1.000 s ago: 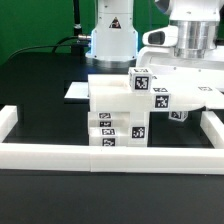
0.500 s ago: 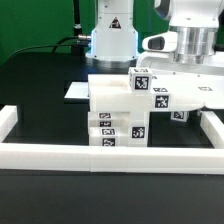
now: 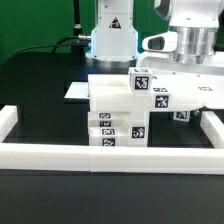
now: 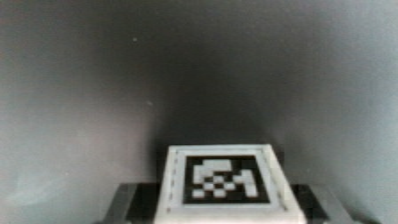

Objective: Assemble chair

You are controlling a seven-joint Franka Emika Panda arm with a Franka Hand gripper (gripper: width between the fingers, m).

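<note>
The partly built chair (image 3: pixel 120 105), made of white tagged blocks and a flat plate (image 3: pixel 175 92), stands against the front border rail (image 3: pixel 110 155). My gripper (image 3: pixel 192 72) reaches down behind the plate's end at the exterior view's right, its fingertips hidden behind the plate there. In the wrist view a narrow white chair piece (image 4: pixel 217 170) with a square tag on its face sits between my dark fingers (image 4: pixel 143 200). Both fingers lie flush against its sides, so my gripper (image 4: pixel 217 205) is shut on it.
The marker board (image 3: pixel 76 91) lies flat behind the chair, in front of the arm's white base (image 3: pixel 112 35). Low white rail sections stand at the exterior view's left (image 3: pixel 6 120) and right (image 3: pixel 213 128). The tabletop is black.
The hand behind the plate's end has shifted only slightly downward. The chair parts lie as before.
</note>
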